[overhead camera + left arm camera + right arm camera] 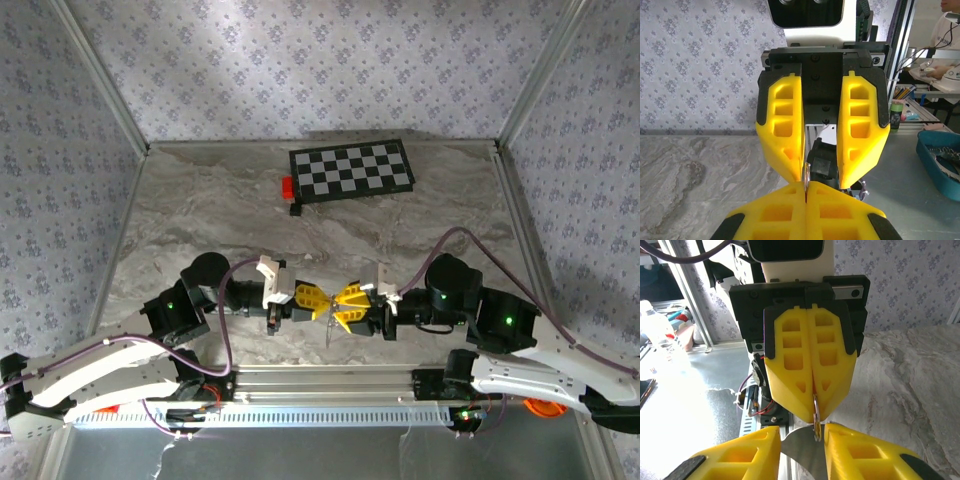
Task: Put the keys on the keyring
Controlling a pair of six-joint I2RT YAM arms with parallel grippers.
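Keyring (816,417) over tabletop (200,220), 6 o'clock side | left fingers (790,375) pressed together, pinching it | right fingers (860,455) at its 3 o'clock, apart, flanking key (801,446); grip: cannot tell

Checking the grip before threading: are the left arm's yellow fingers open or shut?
Shut: the yellow fingers of the left gripper meet with no gap, pinching the thin grey metal keyring at their tips.

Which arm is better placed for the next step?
Right, likely. The left gripper has jaws shut on the keyring, anchoring it; the right gripper has jaws apart with a key between them, free to close on it.
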